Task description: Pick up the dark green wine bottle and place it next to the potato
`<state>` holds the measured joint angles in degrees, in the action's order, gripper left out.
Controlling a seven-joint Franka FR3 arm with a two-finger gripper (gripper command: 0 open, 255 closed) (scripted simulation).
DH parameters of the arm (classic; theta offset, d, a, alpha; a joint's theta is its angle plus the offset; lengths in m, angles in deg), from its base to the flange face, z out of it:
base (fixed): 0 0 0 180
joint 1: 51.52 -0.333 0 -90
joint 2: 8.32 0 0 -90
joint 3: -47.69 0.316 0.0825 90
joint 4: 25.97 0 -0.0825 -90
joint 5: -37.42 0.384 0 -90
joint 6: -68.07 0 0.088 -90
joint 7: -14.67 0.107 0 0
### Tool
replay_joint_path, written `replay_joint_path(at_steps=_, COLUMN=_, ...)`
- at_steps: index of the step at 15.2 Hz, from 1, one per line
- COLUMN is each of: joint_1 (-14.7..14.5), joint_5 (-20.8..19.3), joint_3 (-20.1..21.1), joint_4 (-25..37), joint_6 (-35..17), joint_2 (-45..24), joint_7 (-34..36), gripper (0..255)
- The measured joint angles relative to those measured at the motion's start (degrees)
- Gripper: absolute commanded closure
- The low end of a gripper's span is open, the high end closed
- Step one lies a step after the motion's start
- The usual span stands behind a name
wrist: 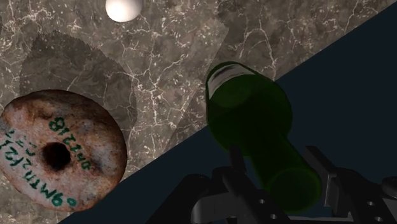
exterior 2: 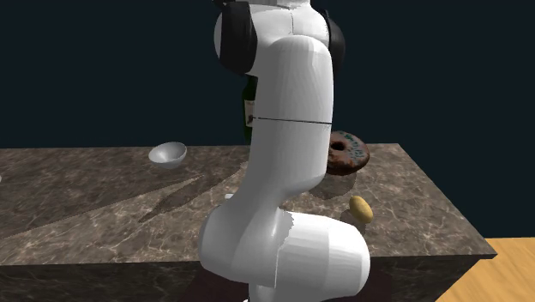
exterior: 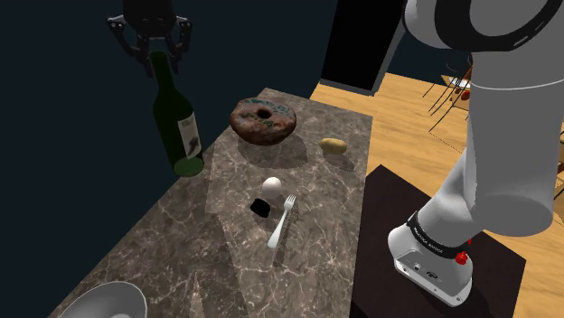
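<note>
Shoulder cam, single moment. Dark marble counter [exterior: 226,262] up the middle of the view. At its left edge: dark green wine bottle [exterior: 176,122], pale label, base off the stone. At the top of the neck: black gripper [exterior: 157,50]. Right of bottle, well apart: brown ring-shaped object [exterior: 263,121]; farther right, potato [exterior: 334,145]. Nearer the camera: white egg-shaped item [exterior: 272,188], small black block [exterior: 260,209] just beside it, white fork [exterior: 283,222]. Lower left corner: grey bowl [exterior: 104,303]. Lower right: white arm [exterior: 493,135] on dark stand [exterior: 384,226].

Second ext. view: arm [exterior 2: 291,103] hides most of wine bottle [exterior 2: 249,107] and part of donut [exterior 2: 350,154]. Shoulder view: bowl [exterior: 108,300] cut by bottom edge, gripper [exterior: 161,63] cut by top edge; bottle's label [exterior: 189,134] too small to read
</note>
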<state>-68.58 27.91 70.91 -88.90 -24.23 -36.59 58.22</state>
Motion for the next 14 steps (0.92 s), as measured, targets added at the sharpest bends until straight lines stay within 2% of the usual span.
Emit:
replay_joint_path(at_steps=5, joint_1=-1.48, joint_5=-0.72, joint_3=-0.11, joint_4=7.26, joint_6=5.21, joint_2=-2.02, joint_7=0.05, gripper=255)
replay_joint_path(at_steps=7, joint_1=0.81, joint_5=0.49, joint_3=0.04, joint_4=2.37, joint_6=3.61, joint_2=1.29, joint_7=-1.12, gripper=255)
replay_joint_path(at_steps=11, joint_1=7.12, joint_5=4.56, joint_3=-0.1, joint_4=-12.57, joint_6=-1.49, joint_2=11.62, joint_7=-5.35, gripper=255)
replay_joint_path(at_steps=14, joint_1=10.73, joint_5=7.14, joint_3=-1.09, joint_4=-19.88, joint_6=-3.4, joint_2=17.37, joint_7=-9.35, gripper=255)
